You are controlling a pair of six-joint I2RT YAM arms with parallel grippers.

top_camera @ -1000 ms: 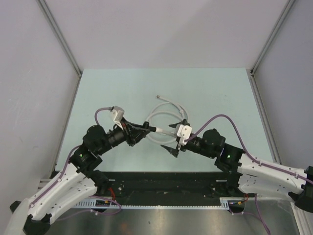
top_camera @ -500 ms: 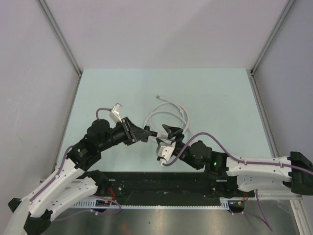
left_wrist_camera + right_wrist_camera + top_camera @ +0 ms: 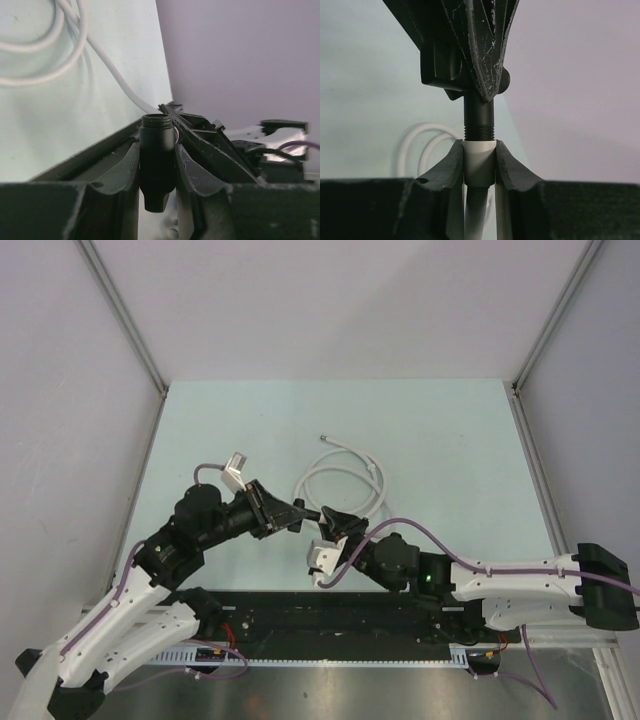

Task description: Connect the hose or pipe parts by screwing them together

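The thin white hose [image 3: 343,477] lies in loose loops on the pale green table, its free end [image 3: 322,438] pointing to the far side. My left gripper [image 3: 293,512] is shut on a black threaded fitting [image 3: 156,150], held above the table. In the right wrist view the black fitting's thread [image 3: 479,131] enters a white fitting [image 3: 480,162] on the hose's near end. My right gripper [image 3: 480,150] is shut on that white fitting, both pads against its sides. In the top view the two grippers meet tip to tip, the right one [image 3: 333,519] just right of the left.
The hose [image 3: 112,70] trails away from the joint across the table [image 3: 450,440] toward the coil. Grey walls and metal frame posts [image 3: 130,330] enclose the table on three sides. Purple cables [image 3: 470,565] run along both arms.
My right gripper has swung left toward the left gripper, turned over, and closed from wide open onto the white fitting. The left arm shifted slightly, still gripping the black fitting.
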